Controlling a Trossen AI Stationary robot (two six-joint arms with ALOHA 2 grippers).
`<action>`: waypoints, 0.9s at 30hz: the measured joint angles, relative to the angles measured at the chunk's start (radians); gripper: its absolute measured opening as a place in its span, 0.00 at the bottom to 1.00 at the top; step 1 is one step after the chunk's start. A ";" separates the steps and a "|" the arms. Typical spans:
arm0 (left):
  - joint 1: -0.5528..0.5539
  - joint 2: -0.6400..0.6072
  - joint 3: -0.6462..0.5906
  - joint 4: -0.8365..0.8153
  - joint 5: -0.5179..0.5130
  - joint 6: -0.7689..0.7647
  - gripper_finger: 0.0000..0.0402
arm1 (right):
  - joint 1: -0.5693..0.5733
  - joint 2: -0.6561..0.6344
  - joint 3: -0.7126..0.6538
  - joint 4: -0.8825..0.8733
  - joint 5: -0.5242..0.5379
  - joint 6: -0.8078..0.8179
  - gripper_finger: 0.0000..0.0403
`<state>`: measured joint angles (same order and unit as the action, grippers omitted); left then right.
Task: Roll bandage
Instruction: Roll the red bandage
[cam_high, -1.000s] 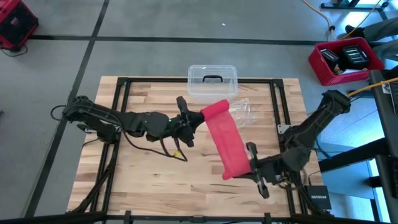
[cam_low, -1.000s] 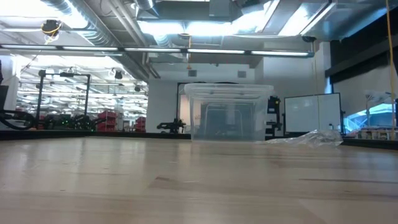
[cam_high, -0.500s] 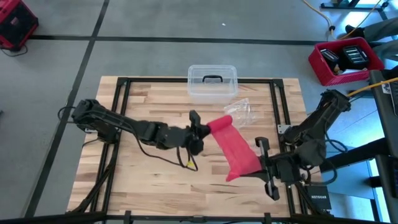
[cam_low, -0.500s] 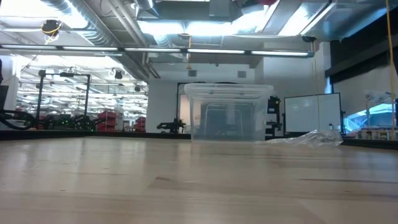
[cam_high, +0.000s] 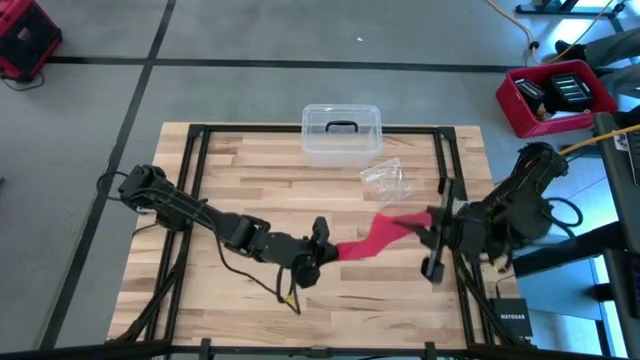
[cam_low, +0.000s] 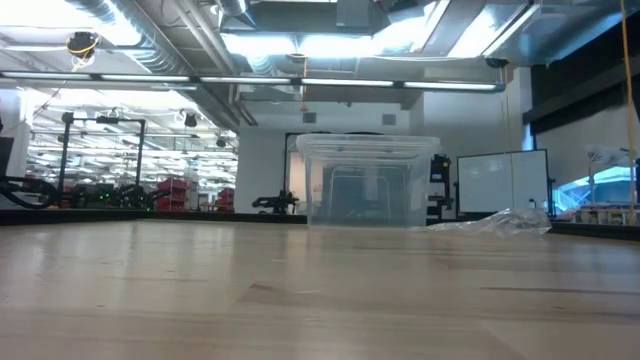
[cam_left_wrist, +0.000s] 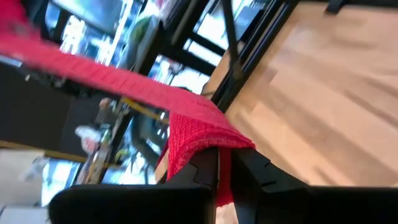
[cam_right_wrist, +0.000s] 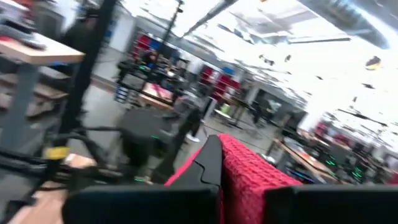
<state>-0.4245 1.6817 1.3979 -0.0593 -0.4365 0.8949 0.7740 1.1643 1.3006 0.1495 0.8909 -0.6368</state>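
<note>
Right of centre in the high view, the red bandage (cam_high: 375, 238) hangs stretched between my two end effectors, running from lower left to upper right above the wooden bench (cam_high: 240, 180). My left end effector (cam_high: 322, 250) sits just below the middle of that view, its fingers clamped together on the lower end of the bandage; in the left wrist view the knitted red fabric (cam_left_wrist: 193, 134) bunches between the two dark fingers (cam_left_wrist: 205, 168) and then stretches away toward the upper left of the frame. My right end effector (cam_high: 432, 222) is at the right of the high view, near the bench's right edge, fingers closed on the other end of the strip; the right wrist view shows the red weave (cam_right_wrist: 255, 174) pinched beside one dark finger (cam_right_wrist: 208, 162).

A clear plastic box with a dark handle (cam_high: 341, 132) stands at the upper middle of the high view, at the bench's far edge, well apart from both end effectors. A crinkled clear wrapper (cam_high: 386, 179) lies just below and right of it, between the box and the bandage. From the low view the box (cam_low: 367, 182) shows in the centre and the wrapper (cam_low: 500, 221) to its right, with neither arm nor bandage in sight. A red crate (cam_high: 556, 97) sits on the floor at the upper right of the high view.
</note>
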 joint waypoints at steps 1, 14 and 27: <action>-0.009 0.000 0.000 0.003 0.010 0.001 0.04 | -0.020 -0.007 0.000 -0.008 0.000 0.006 0.01; -0.114 -0.006 0.000 0.157 0.026 0.036 0.04 | -0.398 -0.024 0.000 -0.350 -0.194 0.311 0.01; -0.195 -0.006 0.204 0.227 -0.107 0.440 0.04 | -0.552 -0.017 -0.142 -0.427 -0.661 0.656 0.01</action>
<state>-0.6196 1.6752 1.6021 0.1679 -0.5439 1.3348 0.2216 1.1477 1.1584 -0.2774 0.2299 0.0196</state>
